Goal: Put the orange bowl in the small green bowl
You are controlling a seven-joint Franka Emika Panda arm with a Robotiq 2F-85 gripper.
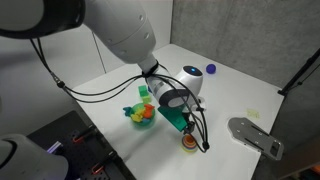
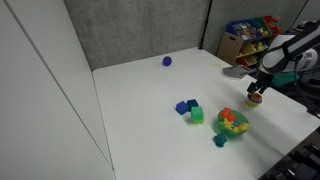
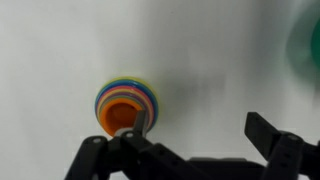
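In the wrist view the orange bowl (image 3: 119, 112) sits inside a round rim of blurred green, yellow and blue rings, which seems to be a stack of nested cups (image 3: 147, 92). Both stand on the white table. In both exterior views they show as one small orange and yellow stack (image 1: 189, 144) (image 2: 254, 99) right under the gripper. My gripper (image 3: 198, 125) is open. Its left finger is at the orange bowl's right edge and its right finger is over bare table. The gripper also shows in both exterior views (image 1: 189, 134) (image 2: 255, 90).
A multicoloured toy pile (image 1: 142, 114) (image 2: 232, 122) lies close by. Blue and green blocks (image 2: 190, 109) sit mid-table, and a purple ball (image 2: 167, 61) (image 1: 211, 70) lies farther off. A grey flat object (image 1: 256, 136) lies near the table edge. A green blur (image 3: 306, 45) is at the wrist view's right edge.
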